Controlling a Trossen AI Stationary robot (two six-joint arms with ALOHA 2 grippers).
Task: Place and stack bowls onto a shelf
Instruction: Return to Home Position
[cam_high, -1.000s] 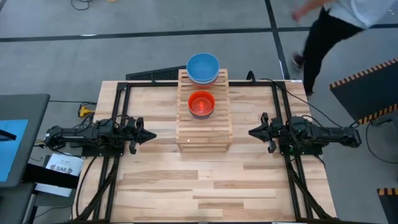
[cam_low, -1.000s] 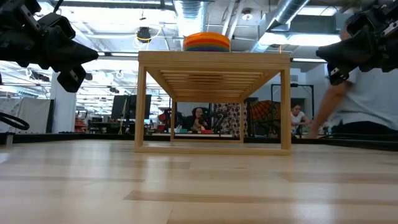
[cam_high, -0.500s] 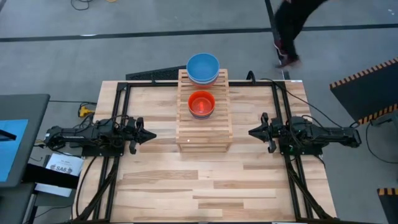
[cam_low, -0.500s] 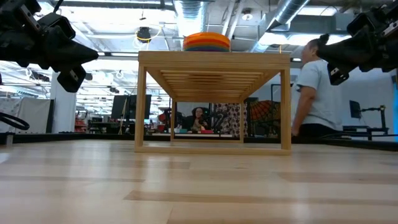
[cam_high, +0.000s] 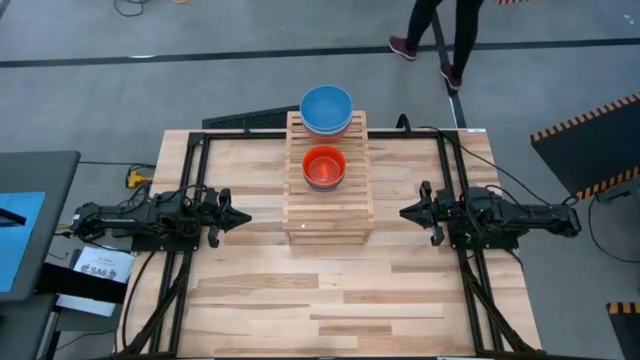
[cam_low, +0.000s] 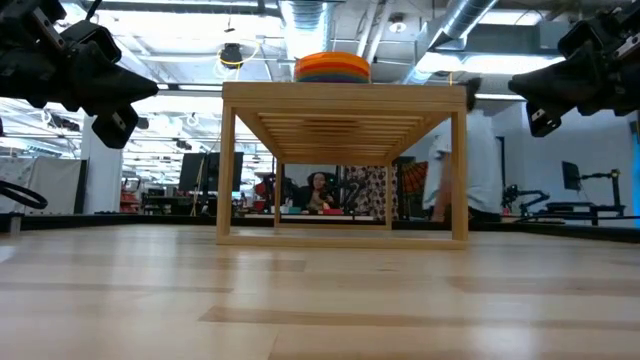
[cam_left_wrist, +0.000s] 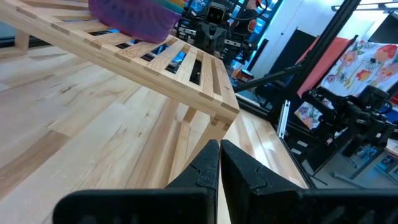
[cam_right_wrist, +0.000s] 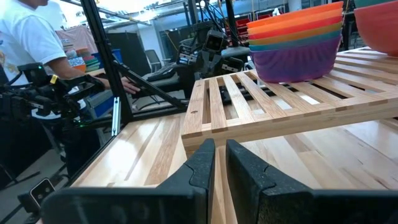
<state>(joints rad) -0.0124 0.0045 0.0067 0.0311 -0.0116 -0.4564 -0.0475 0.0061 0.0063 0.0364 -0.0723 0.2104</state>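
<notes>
The wooden slatted shelf (cam_high: 328, 180) stands mid-table. A stack of bowls with a red-orange one on top (cam_high: 324, 167) sits on the middle of its flat top; the stack shows in the right wrist view (cam_right_wrist: 297, 46) with a purple bowl lowest. A blue-topped stack (cam_high: 326, 109) sits on the far end. My left gripper (cam_high: 243, 216) hovers left of the shelf, shut and empty. My right gripper (cam_high: 405, 212) hovers right of the shelf, slightly open and empty.
Bare plank tabletop (cam_high: 330, 300) lies on the near side of the shelf. A black frame (cam_high: 190, 160) runs along the table's sides and back. A person (cam_high: 440, 30) walks on the floor beyond the far edge.
Both arms and the bowls have kept still. The person beyond the far edge has walked from the right toward the left.
</notes>
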